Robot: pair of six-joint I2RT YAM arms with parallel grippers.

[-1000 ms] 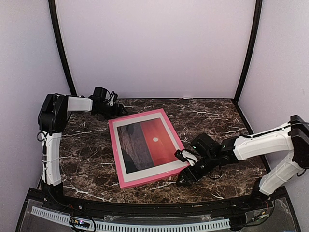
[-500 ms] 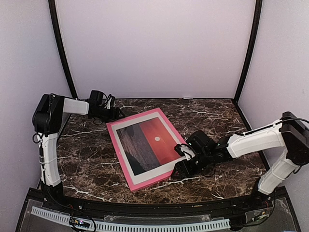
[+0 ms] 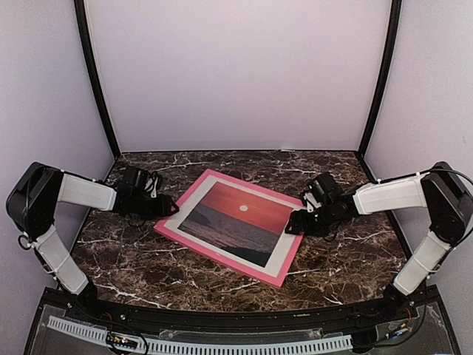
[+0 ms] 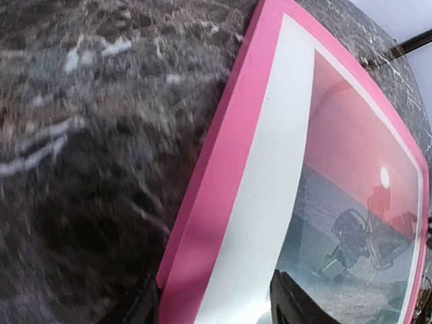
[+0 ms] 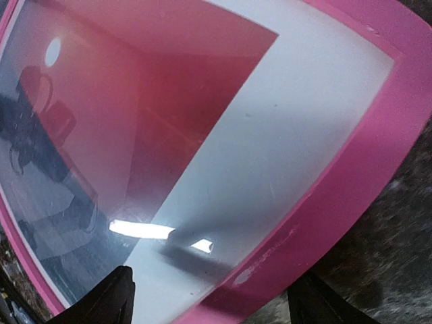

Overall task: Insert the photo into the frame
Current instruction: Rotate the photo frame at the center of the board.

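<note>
Table (image 3: 140, 255): dark brown marble with white veins, walled on three sides by plain pale panels.

Frame (image 3: 214, 256): pink, thin-railed, face up at the middle of the table. It is turned so that its sides run at a slant to the table edges. Whether it rests on the table or is held just clear of it cannot be told.

Photo (image 3: 235, 222): seated in the frame behind the pane (image 5: 88, 121). The picture side faces up, showing red sky over dark water with a wide white border on all sides. The pane carries dim reflections of the arms.

Left tool (image 3: 164, 210): at the left corner of the frame. In the left wrist view its fingers (image 4: 145, 309) stand partly apart with the pink rail and the white border filling the gap. One finger sits at the outer edge and the other over the pane, so the tool straddles the rail without clamping it.

Right tool (image 3: 294, 224): at the right corner. Its fingers (image 5: 115, 297) are likewise spread across the corner, one on the pane and one outside the rail, without gripping the frame.

Sun (image 3: 242, 208): small white disc in the far half of the photo
</note>
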